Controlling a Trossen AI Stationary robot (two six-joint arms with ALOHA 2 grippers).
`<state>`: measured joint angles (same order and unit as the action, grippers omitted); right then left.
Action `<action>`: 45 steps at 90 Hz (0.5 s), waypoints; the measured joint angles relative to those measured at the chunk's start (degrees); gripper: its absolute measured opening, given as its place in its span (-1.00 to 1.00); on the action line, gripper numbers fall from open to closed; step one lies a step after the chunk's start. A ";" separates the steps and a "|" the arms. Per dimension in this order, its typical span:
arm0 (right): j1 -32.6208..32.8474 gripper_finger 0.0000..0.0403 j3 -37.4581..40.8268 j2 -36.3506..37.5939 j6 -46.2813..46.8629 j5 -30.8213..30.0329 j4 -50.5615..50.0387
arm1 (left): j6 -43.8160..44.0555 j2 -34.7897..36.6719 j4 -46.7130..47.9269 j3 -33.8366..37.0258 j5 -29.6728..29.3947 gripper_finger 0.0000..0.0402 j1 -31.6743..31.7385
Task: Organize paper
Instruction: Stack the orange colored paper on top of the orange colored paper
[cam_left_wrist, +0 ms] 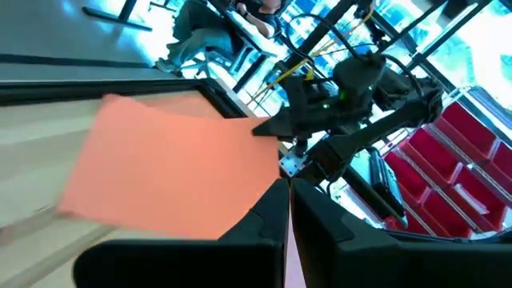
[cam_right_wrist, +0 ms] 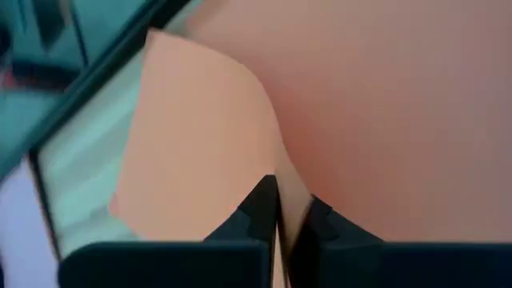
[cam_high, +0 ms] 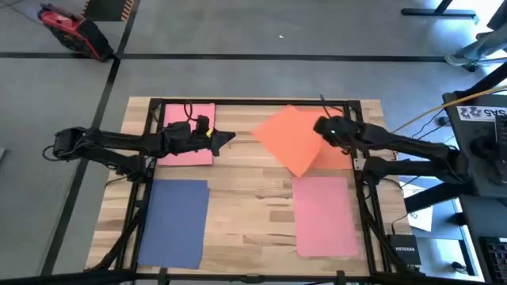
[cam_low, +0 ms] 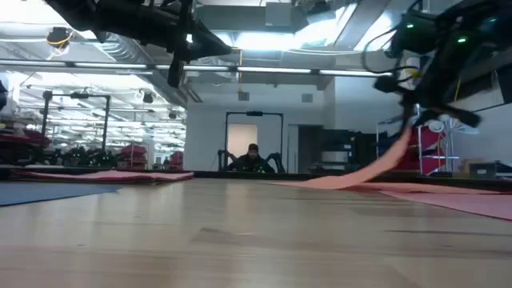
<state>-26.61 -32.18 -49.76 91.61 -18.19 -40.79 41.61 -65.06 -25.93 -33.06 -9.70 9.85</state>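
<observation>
1. High view: four paper spots on bench (cam_high: 253,186) — blue sheet (cam_high: 174,222) flat at near left, pink sheet (cam_high: 325,215) flat at near right, second pink sheet (cam_high: 188,134) flat at far left, orange sheet (cam_high: 291,136) at far right, skewed like a diamond.
2. Right gripper (cam_high: 326,127) at orange sheet's right corner, fingers (cam_right_wrist: 260,210) clamped together on the paper edge; low view shows that sheet (cam_low: 376,170) lifted at the gripper end, other end dragging on bench.
3. More orange visible under the skewed sheet at far right (cam_high: 337,158) — likely a stack there, cannot tell how many.
4. Left gripper (cam_high: 226,138) hanging over bench just beside far-left pink sheet, fingers (cam_left_wrist: 264,228) together, holding nothing.
5. Progress judgement: three spots look settled and squared; orange sheet mid-handling, not yet aligned. Left: square it up, release.
</observation>
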 joint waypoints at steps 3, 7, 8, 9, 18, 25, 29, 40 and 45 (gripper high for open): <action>0.00 -1.00 0.31 1.88 1.70 -1.36 -2.05 | 0.04 0.00 0.08 0.00 0.07 -1.00 0.03; 0.01 -1.00 0.51 4.22 3.81 -3.12 -5.20 | 0.04 0.00 0.06 0.00 0.12 -1.00 0.15; 0.00 -1.00 0.53 4.69 4.30 -3.46 -5.92 | 0.05 0.00 0.07 0.00 0.12 -1.00 0.23; 0.00 -1.00 0.54 5.20 4.84 -3.79 -6.75 | 0.07 0.00 0.08 0.00 0.13 -1.00 0.30; 0.00 -1.00 0.56 9.07 8.98 -6.14 -14.13 | 0.30 0.00 0.08 0.00 0.36 -1.00 0.59; -0.05 -1.00 0.62 10.62 10.65 -7.64 -16.33 | 0.39 0.00 0.08 0.00 0.43 -1.00 1.07; -0.05 -1.00 0.47 11.23 11.52 -8.31 -15.99 | 0.41 0.00 0.08 0.00 0.51 -1.00 1.44; -0.05 -1.00 0.45 11.11 12.95 -9.30 -16.13 | 0.45 0.00 0.06 0.00 0.55 -1.00 2.23; -0.05 -1.00 0.36 10.78 13.39 -9.26 -16.28 | 1.03 0.00 0.04 0.00 0.55 -1.00 2.49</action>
<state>-26.65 -31.82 -38.97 105.00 -27.45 -57.07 42.64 -65.06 -25.89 -33.06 -9.15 12.33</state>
